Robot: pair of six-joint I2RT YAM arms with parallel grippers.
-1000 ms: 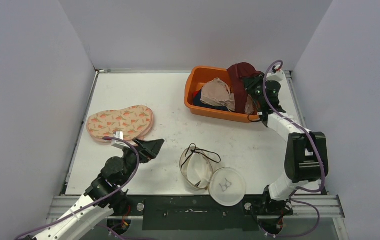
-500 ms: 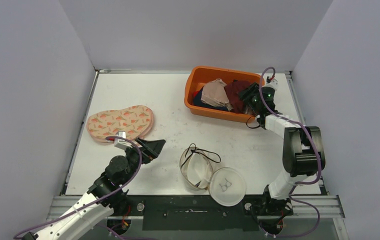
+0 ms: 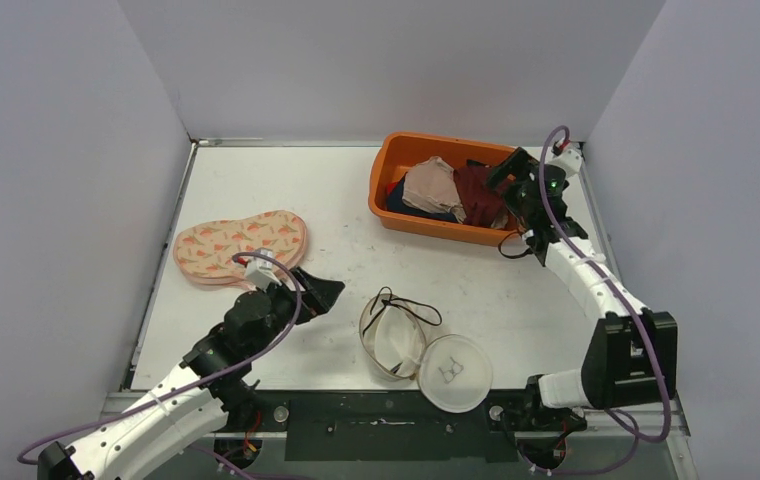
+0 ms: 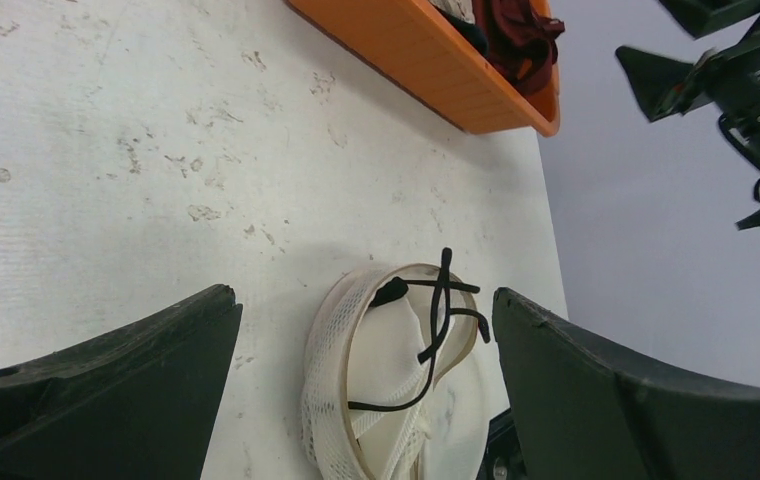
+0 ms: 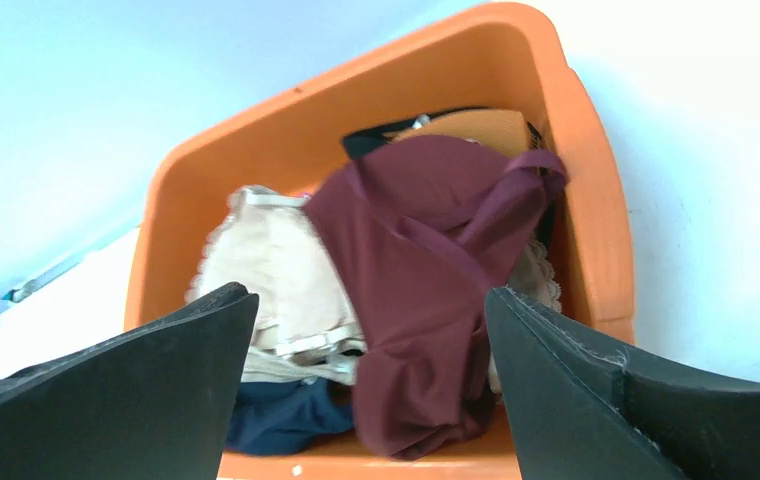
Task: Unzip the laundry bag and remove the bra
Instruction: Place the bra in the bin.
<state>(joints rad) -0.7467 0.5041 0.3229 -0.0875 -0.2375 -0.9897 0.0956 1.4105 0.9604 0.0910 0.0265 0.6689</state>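
**Q:** Left half?
**A:** Carrot-print pad (image 3: 241,247). Left gripper (image 3: 318,292), jaws apart and empty, near the white mesh laundry bag (image 3: 393,343) lying on the table (image 3: 286,180).

**Q:** Right half?
**A:** Maroon bra (image 5: 426,230) lies in the orange tub (image 3: 396,165), partly over a beige garment (image 5: 266,270). Right gripper (image 5: 368,295) above it, jaws apart, holding nothing.

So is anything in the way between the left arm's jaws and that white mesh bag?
Nothing visible. The left gripper has its jaws open and faces the mesh laundry bag across bare table. Only black straps lie over the bag's mouth.
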